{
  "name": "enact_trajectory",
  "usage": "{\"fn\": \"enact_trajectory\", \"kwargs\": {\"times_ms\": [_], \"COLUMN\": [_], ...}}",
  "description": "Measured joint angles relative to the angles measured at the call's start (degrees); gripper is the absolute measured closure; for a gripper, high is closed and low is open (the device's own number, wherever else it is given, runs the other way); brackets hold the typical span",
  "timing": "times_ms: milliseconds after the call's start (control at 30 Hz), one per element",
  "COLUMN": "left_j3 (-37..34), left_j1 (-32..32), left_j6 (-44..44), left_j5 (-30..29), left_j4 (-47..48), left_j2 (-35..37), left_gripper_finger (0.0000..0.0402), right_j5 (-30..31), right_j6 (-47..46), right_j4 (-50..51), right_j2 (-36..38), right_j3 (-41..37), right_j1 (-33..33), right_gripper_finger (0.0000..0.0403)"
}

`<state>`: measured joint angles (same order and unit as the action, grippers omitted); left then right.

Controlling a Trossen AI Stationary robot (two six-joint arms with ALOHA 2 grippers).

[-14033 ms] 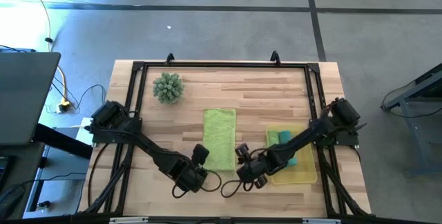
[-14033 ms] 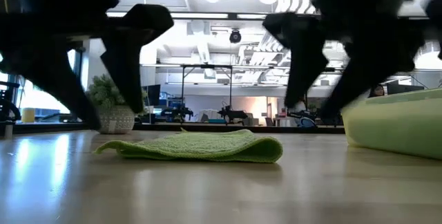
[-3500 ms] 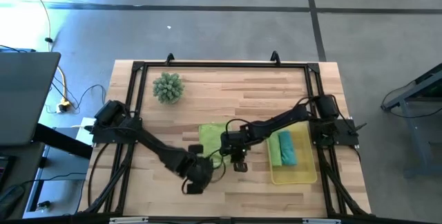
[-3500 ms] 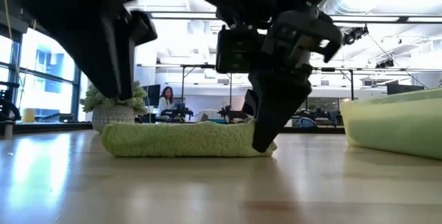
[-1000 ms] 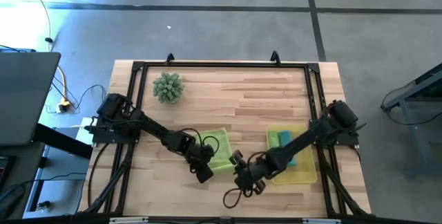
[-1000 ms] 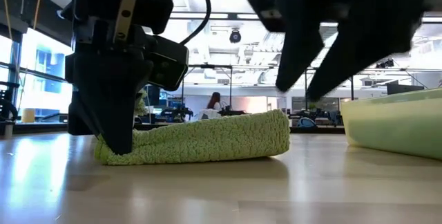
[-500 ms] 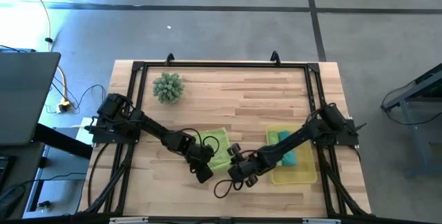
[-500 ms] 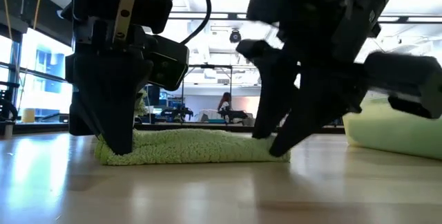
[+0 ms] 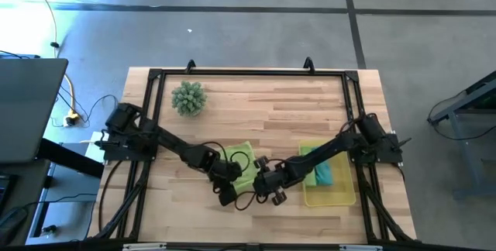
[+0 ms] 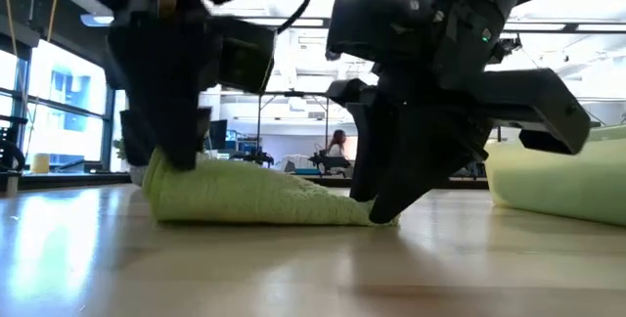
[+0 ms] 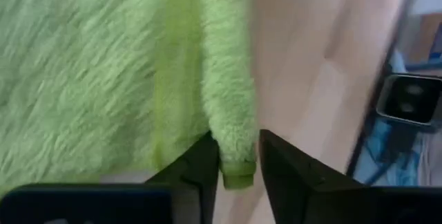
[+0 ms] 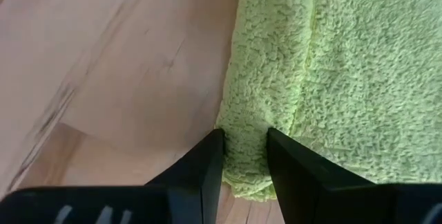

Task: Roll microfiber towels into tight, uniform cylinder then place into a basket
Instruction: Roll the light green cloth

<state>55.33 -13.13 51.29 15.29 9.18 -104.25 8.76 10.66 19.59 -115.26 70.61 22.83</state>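
OK, right gripper (image 9: 262,180) has come in from the basket's side: both now pinch the lime towel (image 9: 242,170) near mid-front, left gripper (image 9: 225,178) lifting its end. I'd resume rolling; basket (image 9: 343,197) sits by the right edge.

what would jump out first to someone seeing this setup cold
Both dark arms meet at the table's near middle, the left gripper and right gripper each pinching an end of one lime green towel lying on the wood. To its right, a yellow basket holds a green and a teal towel; a spiky green plant ball sits far left.
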Motion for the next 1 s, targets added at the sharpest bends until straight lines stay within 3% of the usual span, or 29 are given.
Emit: {"fn": "enact_trajectory", "kwargs": {"times_ms": [133, 267, 400, 533, 633, 1000], "left_j3": [2.3, 4.4, 4.9, 5.0, 4.8, 5.0], "left_j1": [-0.1, -1.8, -6.5, -12.1, -14.4, -14.5], "left_j6": [-7.8, -15.4, -21.8, -29.8, -30.4, -27.0], "left_j5": [-1.6, -7.5, -15.2, -27.8, -35.5, -37.5], "left_j4": [10.4, 15.9, 12.1, 6.8, 6.9, 6.5], "left_j2": [2.4, 5.5, 7.7, 6.9, 5.9, -3.2], "left_gripper_finger": [0.0284, 0.0274, 0.0273, 0.0273, 0.0271, 0.0215], "right_j5": [-2.5, -5.6, -7.3, -10.2, -11.7, -12.9], "right_j6": [-0.8, -3.7, -6.1, -7.8, -8.7, -10.2], "right_j4": [0.0, -0.4, -0.3, -0.6, -1.2, -2.1], "right_j2": [0.0, -0.1, -0.2, -0.2, -0.2, -0.2], "right_j3": [-0.1, -0.1, -0.1, -0.2, -0.2, -0.2], "right_j1": [-0.8, -1.8, -2.8, -4.0, -4.4, -4.9], "right_gripper_finger": [0.0295, 0.0295, 0.0295, 0.0295, 0.0295, 0.0295]}}
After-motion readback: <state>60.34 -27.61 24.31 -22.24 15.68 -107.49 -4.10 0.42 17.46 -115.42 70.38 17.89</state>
